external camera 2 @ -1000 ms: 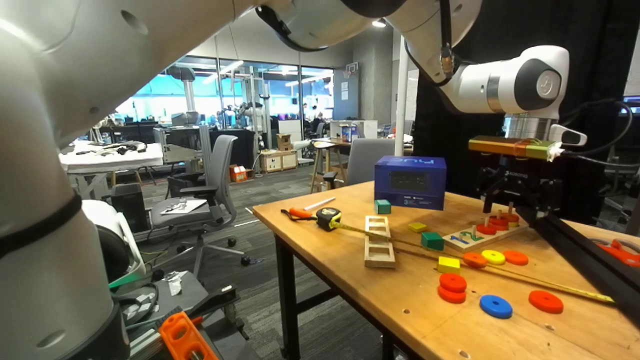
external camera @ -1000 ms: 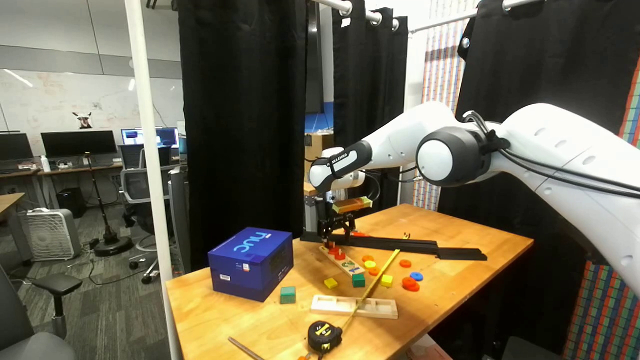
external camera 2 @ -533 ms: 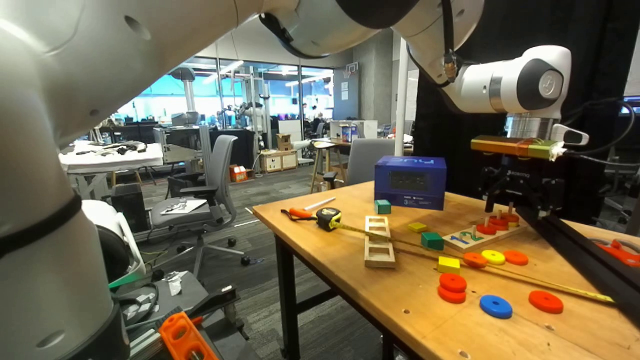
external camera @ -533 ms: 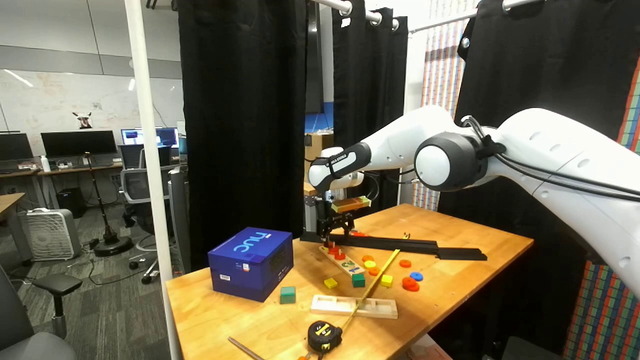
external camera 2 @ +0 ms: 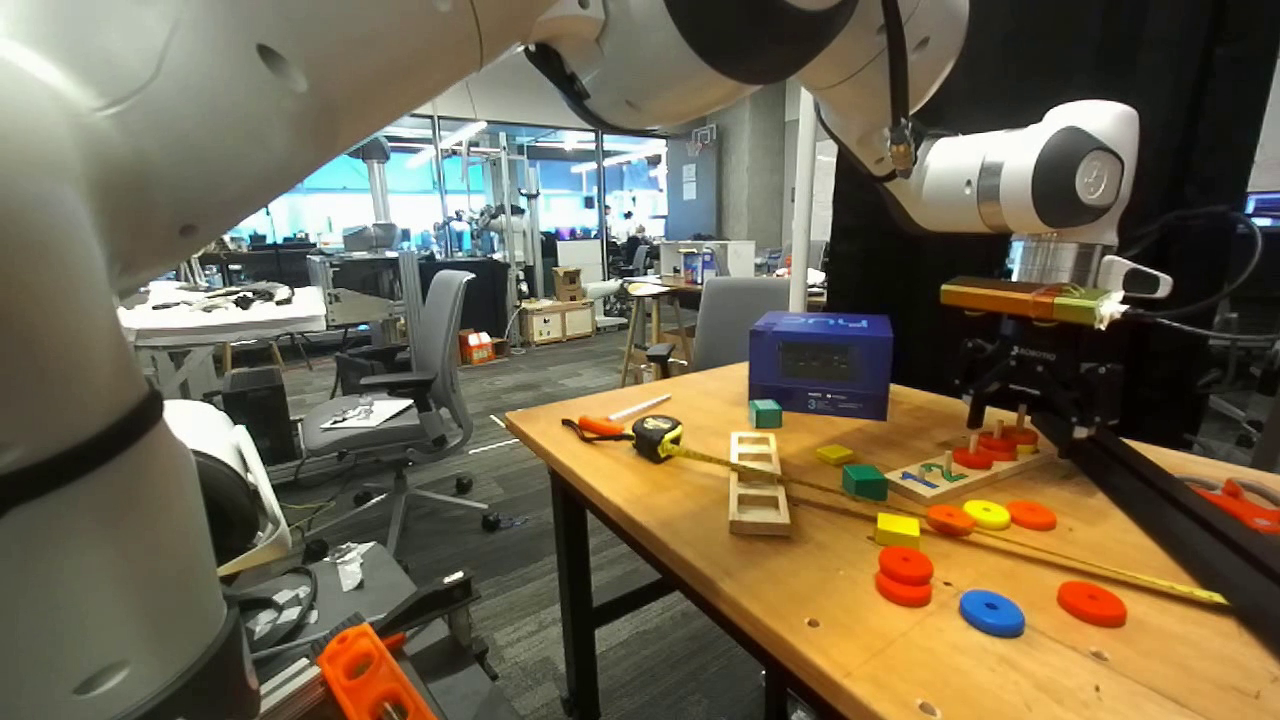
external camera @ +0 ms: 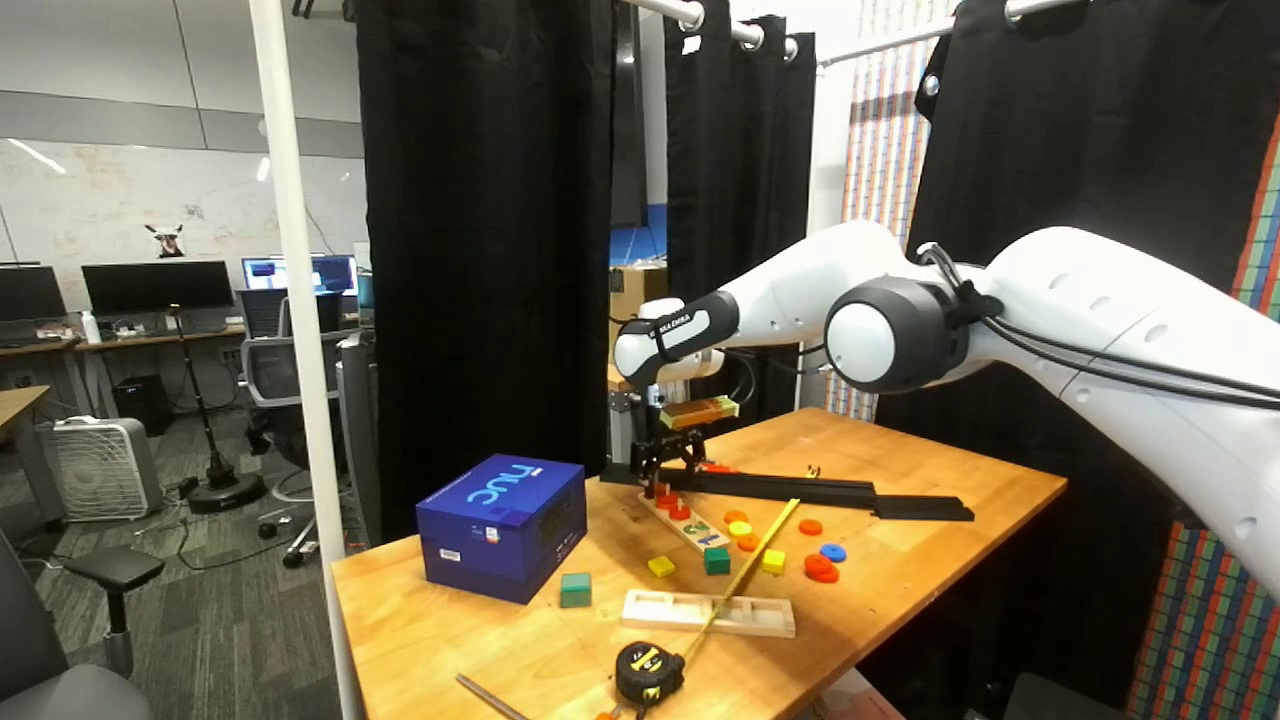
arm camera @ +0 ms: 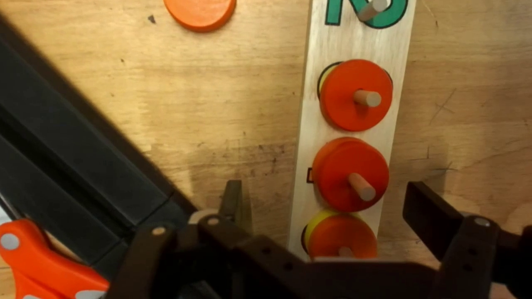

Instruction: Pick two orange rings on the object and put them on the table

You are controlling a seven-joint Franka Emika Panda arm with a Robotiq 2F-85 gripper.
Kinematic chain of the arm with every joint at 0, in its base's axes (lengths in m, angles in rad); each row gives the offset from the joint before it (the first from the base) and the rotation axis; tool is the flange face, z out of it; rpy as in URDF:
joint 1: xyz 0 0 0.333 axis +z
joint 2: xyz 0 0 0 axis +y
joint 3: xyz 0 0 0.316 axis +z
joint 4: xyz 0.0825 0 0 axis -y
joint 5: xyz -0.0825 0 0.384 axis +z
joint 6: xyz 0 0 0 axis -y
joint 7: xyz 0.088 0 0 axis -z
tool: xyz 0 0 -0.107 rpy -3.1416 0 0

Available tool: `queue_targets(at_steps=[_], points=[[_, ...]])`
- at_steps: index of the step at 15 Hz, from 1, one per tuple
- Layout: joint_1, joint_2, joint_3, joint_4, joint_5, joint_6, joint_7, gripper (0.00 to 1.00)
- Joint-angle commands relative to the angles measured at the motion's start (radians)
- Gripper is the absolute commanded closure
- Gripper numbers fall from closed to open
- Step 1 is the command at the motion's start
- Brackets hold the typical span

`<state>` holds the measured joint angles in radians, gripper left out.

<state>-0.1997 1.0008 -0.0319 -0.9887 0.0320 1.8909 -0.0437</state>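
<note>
A wooden peg board (external camera 2: 933, 491) lies on the light-brown table (external camera 2: 660, 490). In the wrist view (arm camera: 353, 45), three of its pegs carry orange-red rings: a single front ring (arm camera: 341, 108), a middle ring (arm camera: 336, 178) over another orange one, and a rear ring (arm camera: 336, 236) over a yellow one, partly hidden by the gripper. My gripper (arm camera: 326, 201) is open and empty. Its fingers stand apart on either side of the board, near the middle and rear rings, touching neither. In both exterior views the gripper (external camera: 671, 480) (external camera 2: 1030, 424) hangs above the board's far end.
Loose orange rings (external camera 2: 1090, 604), a blue ring (external camera 2: 992, 612), a yellow ring (external camera 2: 987, 515) and coloured blocks (external camera 2: 864, 482) lie around. A long black bar (external camera 2: 1180, 530) runs beside the gripper. A blue box (external camera 2: 820, 365), tape measure (external camera 2: 657, 438) and slotted wooden tray (external camera 2: 760, 515) stand nearby.
The arm's elbow has lowered, and my gripper has come down very slightly. The rings and the board have not moved; the gripper stays open.
</note>
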Motion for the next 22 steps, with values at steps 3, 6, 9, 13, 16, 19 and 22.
queue_targets(at_steps=[3, 6, 9, 13, 16, 19, 22], points=[[-0.010, 0.031, 0.007, 0.071, 0.022, -0.028, -0.017, 0.25], [-0.009, 0.032, 0.007, 0.074, 0.021, -0.025, -0.017, 0.42], [-0.009, 0.031, 0.006, 0.075, 0.021, -0.024, -0.016, 0.67], [-0.008, 0.029, 0.006, 0.075, 0.019, -0.023, -0.016, 0.81], [-0.008, 0.022, 0.004, 0.070, 0.018, -0.023, -0.015, 0.81], [-0.007, 0.010, 0.002, 0.061, 0.015, -0.023, -0.012, 0.81], [-0.007, -0.009, 0.003, 0.047, 0.006, -0.017, -0.006, 0.81]])
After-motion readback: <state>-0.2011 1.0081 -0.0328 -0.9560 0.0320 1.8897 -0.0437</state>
